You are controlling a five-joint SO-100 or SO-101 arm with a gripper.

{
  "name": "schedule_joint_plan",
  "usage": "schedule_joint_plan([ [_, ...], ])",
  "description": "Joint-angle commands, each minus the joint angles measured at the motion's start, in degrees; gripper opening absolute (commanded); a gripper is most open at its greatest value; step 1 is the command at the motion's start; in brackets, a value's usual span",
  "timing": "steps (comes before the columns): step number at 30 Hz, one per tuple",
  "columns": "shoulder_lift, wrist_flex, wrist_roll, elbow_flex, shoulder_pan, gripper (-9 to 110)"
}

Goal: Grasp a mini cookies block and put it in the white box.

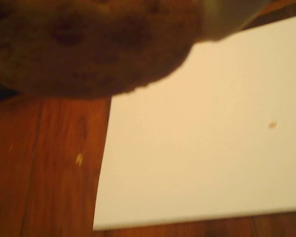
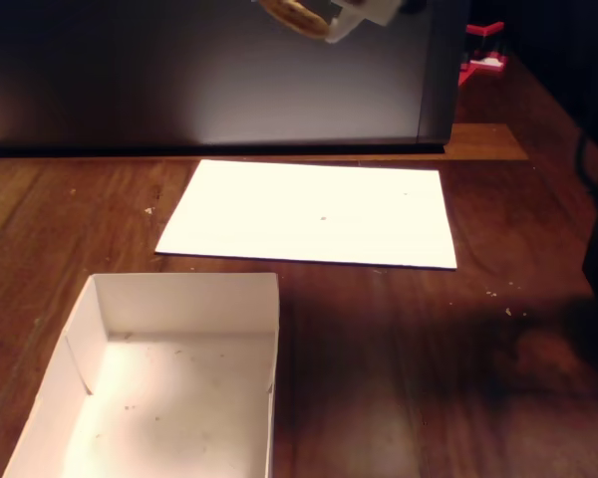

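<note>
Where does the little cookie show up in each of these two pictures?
Wrist view: the cookie fills the top left, very close and blurred.
Fixed view: the cookie is at the top edge, just left of middle, held in the gripper high above the table.
Shared landmark: the flat white paper sheet, lying below the cookie.

The dark wooden desk (image 2: 429, 378) carries a flat white paper sheet (image 2: 314, 212) and, nearer the fixed view, the white box (image 2: 184, 299); scattered crumbs (image 2: 508, 312) dot the wood.
</note>
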Motion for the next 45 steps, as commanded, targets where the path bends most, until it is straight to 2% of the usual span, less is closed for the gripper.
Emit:
schedule_joint_plan([
  [1, 6.2, 0.1, 1.7, -6.5, -6.8, 22],
  [7, 3.4, 0.0, 5.2, -6.5, -14.2, 22],
  [20, -9.1, -6.2, 11.9, -5.0, -19.3, 23],
  [26, -12.1, -10.6, 13.5, -3.0, -18.8, 23],
  [33, -13.6, -19.7, 13.3, 7.6, -18.5, 23],
  [45, -22.3, -26.9, 13.8, 9.8, -19.4, 23],
])
